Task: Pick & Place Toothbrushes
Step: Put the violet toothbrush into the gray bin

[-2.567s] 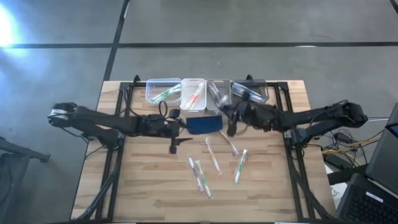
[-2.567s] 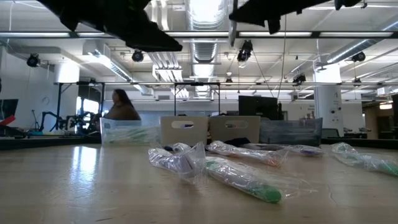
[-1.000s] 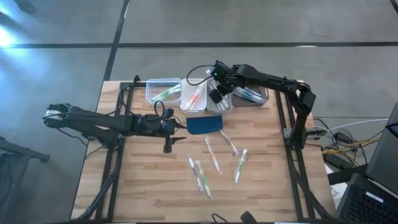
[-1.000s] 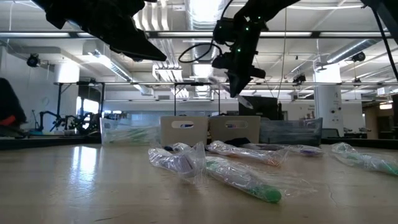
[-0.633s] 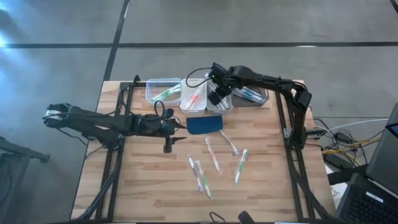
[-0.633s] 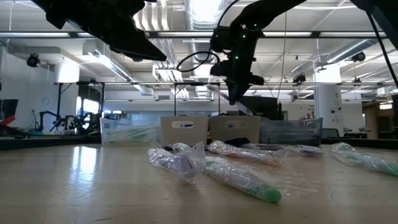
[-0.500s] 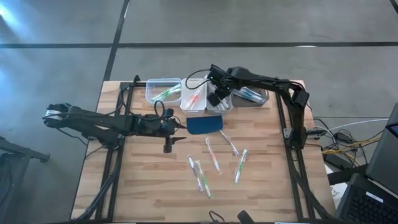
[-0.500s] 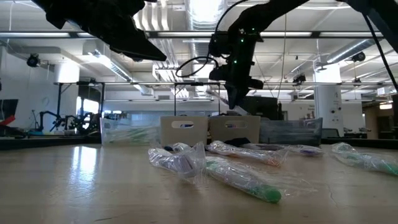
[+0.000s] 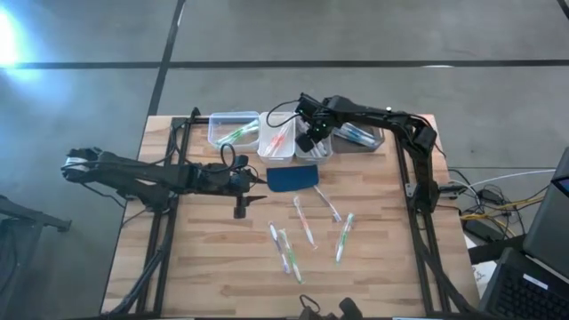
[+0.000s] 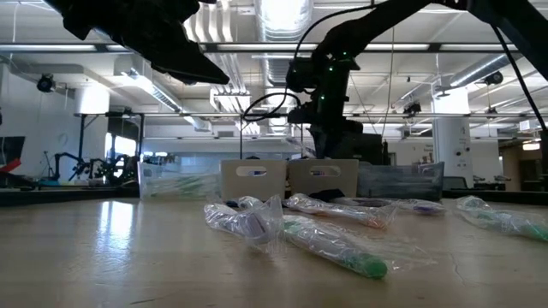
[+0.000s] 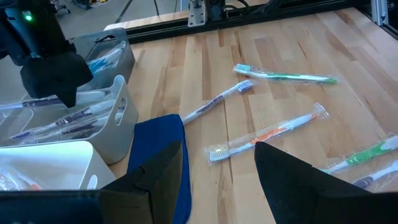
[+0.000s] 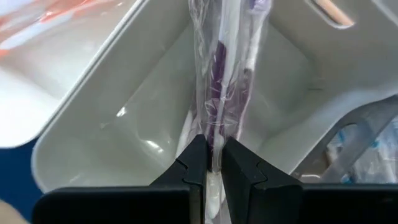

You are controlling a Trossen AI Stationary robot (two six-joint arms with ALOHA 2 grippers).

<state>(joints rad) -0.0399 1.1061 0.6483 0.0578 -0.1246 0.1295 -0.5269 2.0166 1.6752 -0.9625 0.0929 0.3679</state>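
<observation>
My right gripper (image 9: 308,140) is over the far row of bins, shut on a plastic-wrapped toothbrush (image 12: 219,81) with purple-grey accents. The toothbrush reaches down into the third, whitish bin (image 12: 118,118). In the low view the gripper (image 10: 330,147) stands just above that bin's wall (image 10: 324,178). Several wrapped toothbrushes (image 9: 305,222) lie flat on the wooden table, also in the left wrist view (image 11: 267,134). My left gripper (image 11: 217,180) hovers open, holding nothing, left of the dark blue pad (image 9: 292,177). My right gripper pinches the wrapped toothbrush's handle (image 12: 214,134) between its two fingers. The fingers come from above, pointing steeply down. The toothbrush hangs below them into the whitish bin; whether its lower end touches the bin's floor I cannot tell.
Along the far edge stand a clear bin (image 9: 233,130) with green toothbrushes, a white bin (image 9: 277,135) with orange-red ones, and a grey bin (image 9: 360,134) with blue ones. The near half of the table has bare wood around the loose toothbrushes.
My right gripper has gone down toward the third bin, staying shut. The toothbrush it carries has sunk with it into the bin.
</observation>
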